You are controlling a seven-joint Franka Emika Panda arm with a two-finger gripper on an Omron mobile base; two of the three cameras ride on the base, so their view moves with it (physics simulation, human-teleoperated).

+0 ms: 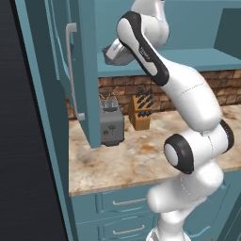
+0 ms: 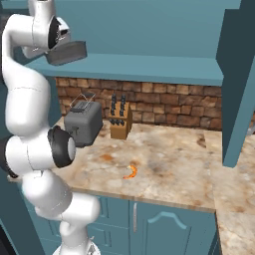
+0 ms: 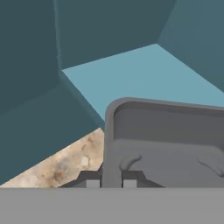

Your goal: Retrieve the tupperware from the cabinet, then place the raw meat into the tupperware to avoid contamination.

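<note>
The grey tupperware [image 3: 166,140] hangs at the front edge of the open cabinet's shelf [image 3: 144,74], tilted, with my gripper [image 3: 111,178] shut on its near rim wall, one finger inside and one outside. From the base views the tupperware [image 1: 117,52] [image 2: 67,53] is at shelf height, over the counter's left part. The small orange raw meat [image 2: 131,172] lies on the speckled counter [image 2: 174,169] near its front edge, well below and right of the tub. The cabinet's left door [image 1: 77,70] stands open beside my arm.
A grey toaster [image 1: 111,123] [image 2: 83,124] and a wooden knife block [image 1: 141,110] [image 2: 120,119] stand against the brick back wall under the shelf. The cabinet's right door [image 2: 236,84] hangs open over the counter's right part. Teal drawers [image 1: 122,202] sit below the counter.
</note>
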